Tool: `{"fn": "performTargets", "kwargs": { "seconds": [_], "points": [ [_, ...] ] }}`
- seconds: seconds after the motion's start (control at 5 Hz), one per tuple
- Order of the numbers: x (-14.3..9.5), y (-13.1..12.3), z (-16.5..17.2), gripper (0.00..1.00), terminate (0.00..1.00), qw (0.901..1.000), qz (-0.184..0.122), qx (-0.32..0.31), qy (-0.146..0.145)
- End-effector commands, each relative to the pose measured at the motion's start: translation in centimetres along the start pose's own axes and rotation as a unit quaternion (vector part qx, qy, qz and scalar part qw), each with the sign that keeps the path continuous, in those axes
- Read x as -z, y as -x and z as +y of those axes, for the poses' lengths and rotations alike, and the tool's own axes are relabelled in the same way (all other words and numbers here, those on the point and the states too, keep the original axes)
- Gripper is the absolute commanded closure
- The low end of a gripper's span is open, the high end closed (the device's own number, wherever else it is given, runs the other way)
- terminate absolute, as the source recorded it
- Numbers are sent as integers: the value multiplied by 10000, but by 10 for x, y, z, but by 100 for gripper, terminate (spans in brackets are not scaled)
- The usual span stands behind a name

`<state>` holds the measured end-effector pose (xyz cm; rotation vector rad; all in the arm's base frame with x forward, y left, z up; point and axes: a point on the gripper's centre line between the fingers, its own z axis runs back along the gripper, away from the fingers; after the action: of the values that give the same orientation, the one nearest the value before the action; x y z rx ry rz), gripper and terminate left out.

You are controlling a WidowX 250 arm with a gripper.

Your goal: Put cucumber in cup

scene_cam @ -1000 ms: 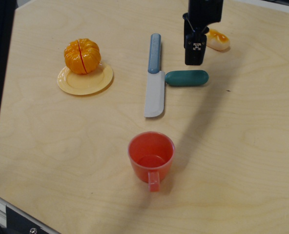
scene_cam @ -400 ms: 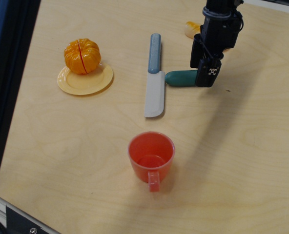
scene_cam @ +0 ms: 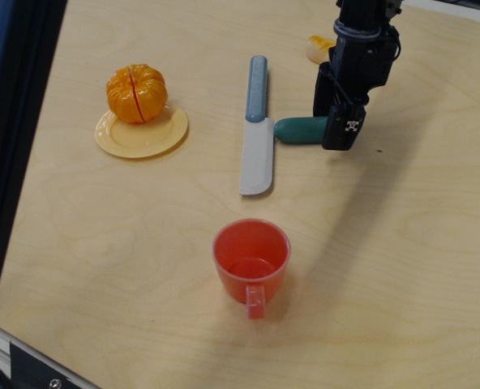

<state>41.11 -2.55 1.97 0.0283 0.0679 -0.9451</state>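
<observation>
Black pincer (scene_cam: 334, 121) straddles right end of the smooth dark teal-green plastic cucumber (scene_cam: 300, 129) on pale wooden worktop (scene_cam: 402, 243), grip state indeterminable; red-orange plastic cup (scene_cam: 251, 258) well apart.

Readable text: none that I can spot anywhere.
Gripper (scene_cam: 335, 113) finger: there's a tiny white square mark with dark dots on the black near finger, kinda like a sticker or logo, way too small to read.
Numbers/brands: nothing legible.
</observation>
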Motion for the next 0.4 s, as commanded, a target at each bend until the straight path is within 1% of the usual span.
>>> {"fn": "performTargets", "kwargs": {
  "seconds": [0.0, 0.2],
  "points": [
    [-10, 3, 7, 0, 0, 9992, -211, -106, -317],
    [-9, 6, 7, 100, 0, 9987, -316, -123, -373]
  ]
}}
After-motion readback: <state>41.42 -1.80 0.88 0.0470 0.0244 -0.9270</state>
